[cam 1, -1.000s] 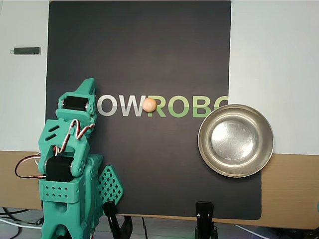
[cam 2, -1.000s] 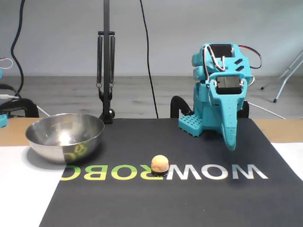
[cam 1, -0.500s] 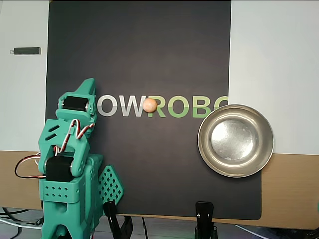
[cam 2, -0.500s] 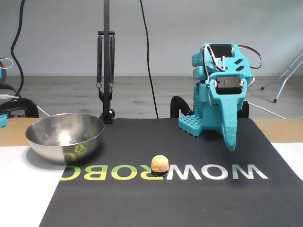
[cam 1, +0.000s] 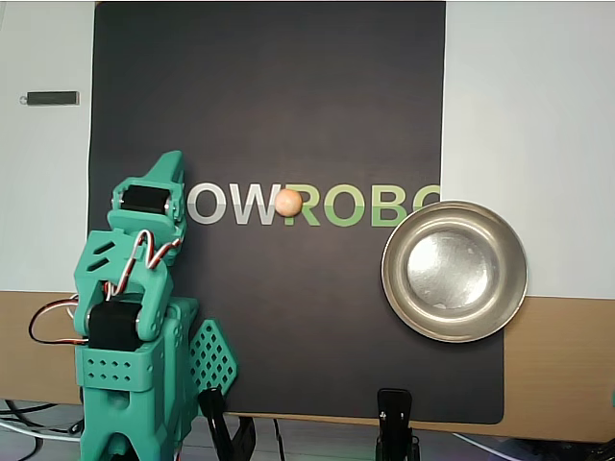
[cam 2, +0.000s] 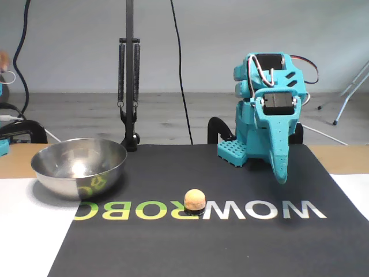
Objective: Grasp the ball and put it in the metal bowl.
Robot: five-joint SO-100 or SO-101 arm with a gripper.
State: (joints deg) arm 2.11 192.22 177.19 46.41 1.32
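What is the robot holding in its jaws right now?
Nothing. The ball sits by itself on the black mat, away from the folded arm, and the metal bowl is empty. The gripper has nothing in it.

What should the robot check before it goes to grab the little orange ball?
1. Ball free to grab: ok. It sits alone on the black mat, on the printed letters.
2. Metal bowl ready: ok. It is upright and looks empty.
3. Path from ball to bowl clear: ok. Nothing lies on the mat between them.
4. Gripper away from the ball: ok. The arm is folded up, with the gripper pointing down at the mat off to one side.
5. Gripper open wide enough: cannot tell. Neither view shows plainly whether there is a gap between the fingers.
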